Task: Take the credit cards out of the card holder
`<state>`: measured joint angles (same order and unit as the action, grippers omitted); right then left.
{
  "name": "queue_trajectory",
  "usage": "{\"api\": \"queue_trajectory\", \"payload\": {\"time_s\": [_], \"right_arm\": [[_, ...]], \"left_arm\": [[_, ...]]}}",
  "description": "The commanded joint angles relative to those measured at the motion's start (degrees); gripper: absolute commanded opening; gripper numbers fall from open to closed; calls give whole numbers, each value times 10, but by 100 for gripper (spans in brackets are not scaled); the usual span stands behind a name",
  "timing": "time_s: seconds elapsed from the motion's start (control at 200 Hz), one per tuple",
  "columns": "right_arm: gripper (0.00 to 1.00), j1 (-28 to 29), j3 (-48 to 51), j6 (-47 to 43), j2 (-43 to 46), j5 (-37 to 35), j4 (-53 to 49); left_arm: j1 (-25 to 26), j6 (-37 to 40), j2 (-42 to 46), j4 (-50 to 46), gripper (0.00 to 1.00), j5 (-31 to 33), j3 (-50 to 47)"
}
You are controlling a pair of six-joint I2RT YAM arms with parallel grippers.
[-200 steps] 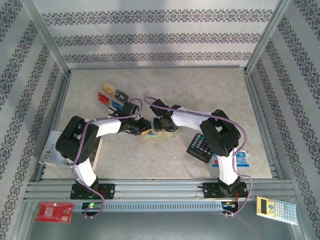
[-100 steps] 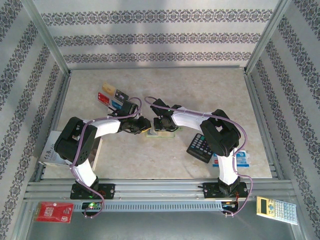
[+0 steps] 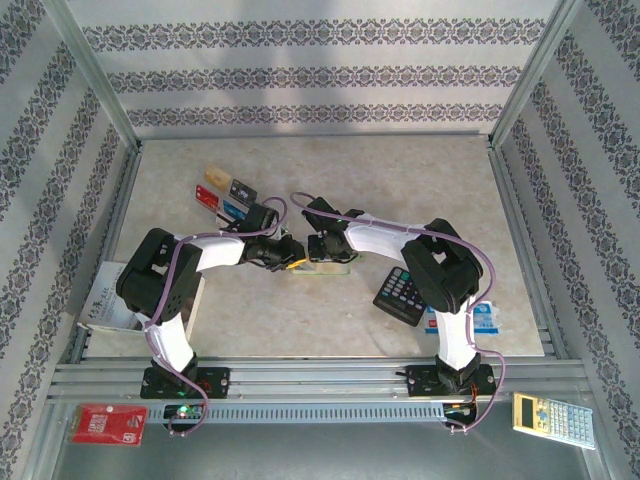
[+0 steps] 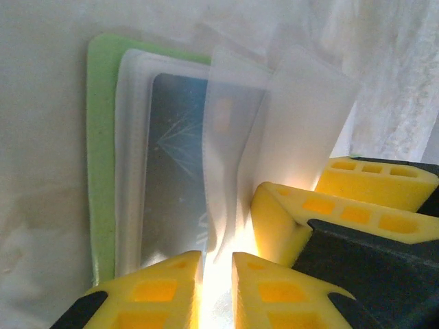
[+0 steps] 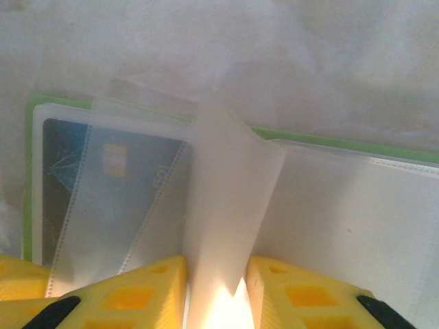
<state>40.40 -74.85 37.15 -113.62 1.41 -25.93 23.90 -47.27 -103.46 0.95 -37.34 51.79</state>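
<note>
The left gripper point(image 4: 216, 271) has narrowed over the last second and now nearly pinches a clear sleeve edge of the card holder point(image 4: 101, 157) just ahead of its fingertips, which suggests a grasp is forming; the right gripper point(image 5: 216, 274) stays partly open around one upright sleeve. Count: two arms, one holder between them, four credit cards point(image 3: 222, 195) already out beyond the left gripper, one dark card point(image 5: 65, 178) left inside.

- Overhead view bright, evenly lit and sharp, with soft shadows under the arms
- Both wrist views blurred at close range, with white glare burning out between the yellow fingertips point(image 4: 164, 291)
</note>
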Motion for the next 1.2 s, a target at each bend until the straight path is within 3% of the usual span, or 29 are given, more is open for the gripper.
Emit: {"api": "queue_trajectory", "payload": {"time_s": [0.0,0.31,0.645,0.854,1.194], "right_arm": [[33,-10,24,3,12,21,-28],[44,-22,43,24,106,-6,-26],[48,-51,122,47,190,-32,36],[51,-73,173,67,248,-45,75],[54,-117,216,78,296,-34,100]], "left_arm": [[-3,-10,-10,20,19,-15,12],[-2,-32,-24,58,20,-38,15],[7,-81,-23,150,33,-86,7],[33,-106,-24,171,40,-75,22],[66,-115,-85,154,42,-48,86]]}}
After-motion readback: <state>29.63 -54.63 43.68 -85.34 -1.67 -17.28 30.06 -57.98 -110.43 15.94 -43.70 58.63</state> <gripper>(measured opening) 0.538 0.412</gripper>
